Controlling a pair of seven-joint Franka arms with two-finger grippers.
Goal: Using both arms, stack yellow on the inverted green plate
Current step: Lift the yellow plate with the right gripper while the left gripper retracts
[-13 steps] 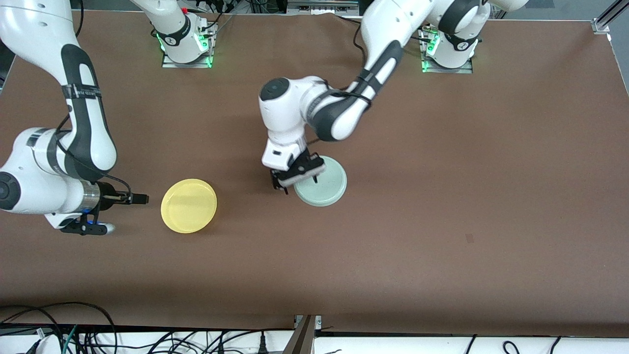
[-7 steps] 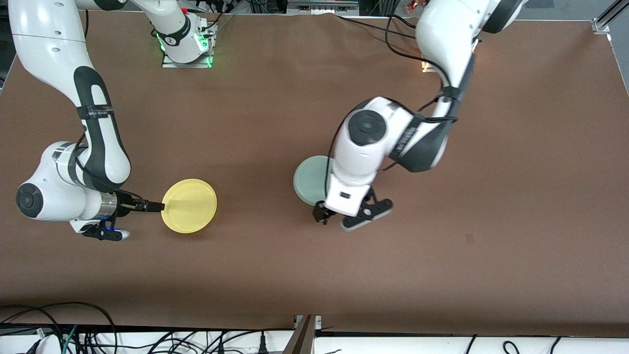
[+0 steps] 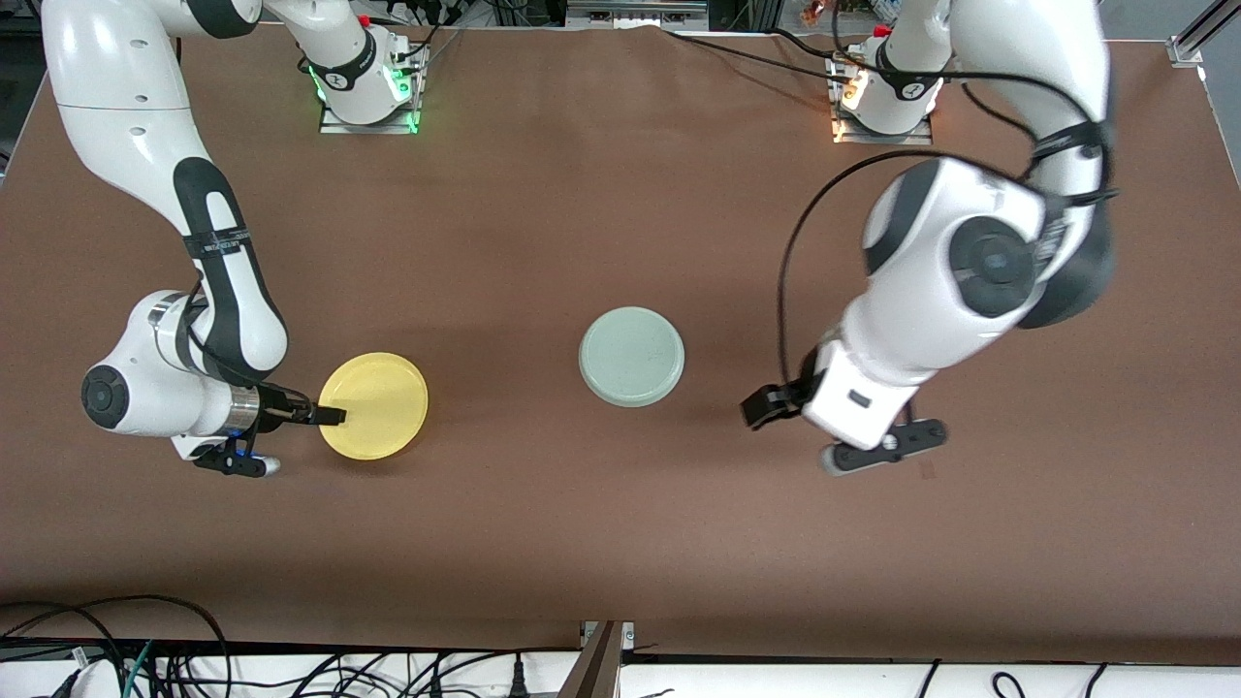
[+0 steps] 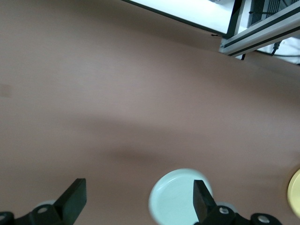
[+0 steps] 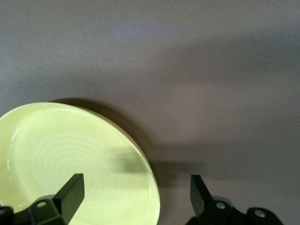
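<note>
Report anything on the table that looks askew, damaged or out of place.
Nothing stands out. The green plate lies flat, upside down and whole. The yellow plate lies flat, rim up, with the right pincer open at its edge. The left pincer is open above bare table.

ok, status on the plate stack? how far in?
Done: green plate lies alone mid-table, seemingly bottom-up, and the left gripper is open over bare table toward the left arm's end. In hand: right gripper, open, is at the rim of the yellow plate, one finger over its inside; no grip yet. Left: grasp yellow, carry it over, set it on green.
</note>
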